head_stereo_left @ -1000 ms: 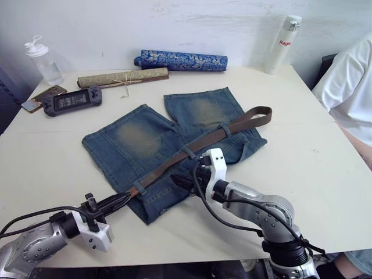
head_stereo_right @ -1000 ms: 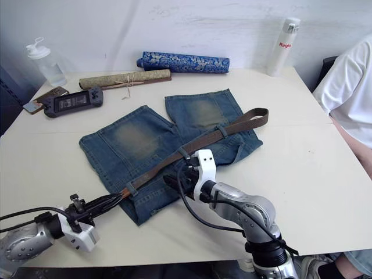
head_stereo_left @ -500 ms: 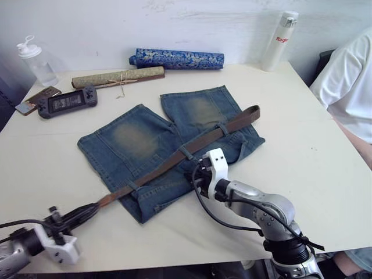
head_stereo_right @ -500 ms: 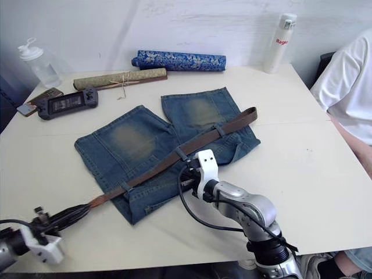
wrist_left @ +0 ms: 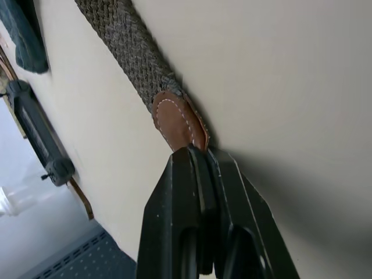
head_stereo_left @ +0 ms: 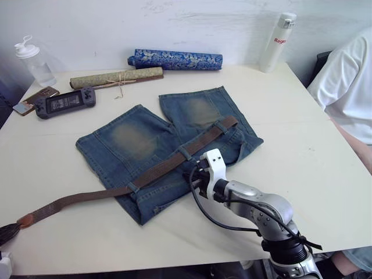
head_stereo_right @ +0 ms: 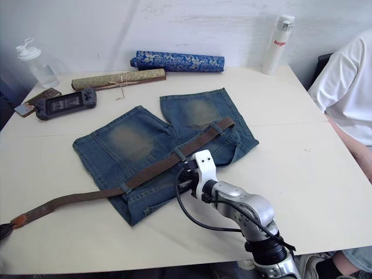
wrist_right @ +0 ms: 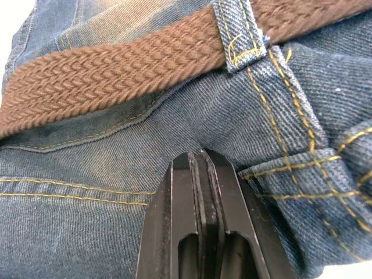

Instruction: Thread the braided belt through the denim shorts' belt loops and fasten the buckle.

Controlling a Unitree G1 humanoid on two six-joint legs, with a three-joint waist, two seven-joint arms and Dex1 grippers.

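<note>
1. The bench [head_stereo_left: 302, 145] is pale and bare across its right half and along the front edge under the belt's free end; that is the widest open room.
2. Along the back edge lie a blue patterned roll [head_stereo_left: 177, 59] and an olive rolled mat [head_stereo_left: 116, 77]. A white bottle [head_stereo_left: 275, 42] stands at the back right, a clear bottle [head_stereo_left: 35, 61] at the back left, and a handheld game console [head_stereo_left: 64, 102] beside a phone [head_stereo_left: 35, 99] near the left edge.
3. A person in a white shirt [head_stereo_left: 343, 87] sits at the right edge.
4. The denim shorts [head_stereo_left: 165, 145] lie flat mid-bench, legs toward the back wall.
5. The braided belt [head_stereo_right: 87, 196] runs through the belt loops [wrist_right: 241, 35] along the waistband, then trails off the shorts toward the front left corner. Its far end [head_stereo_left: 229, 122] rests on the right side of the waistband; the buckle cannot be made out.
6. The left gripper [wrist_left: 200, 154] has its jaws pressed together on the belt's tan leather tip [wrist_left: 177, 122], at the bench's front left edge.
7. The right gripper [wrist_right: 202, 160] has its jaws closed, with a fold of denim seemingly caught between the tips just below the belt, near a loop.
</note>
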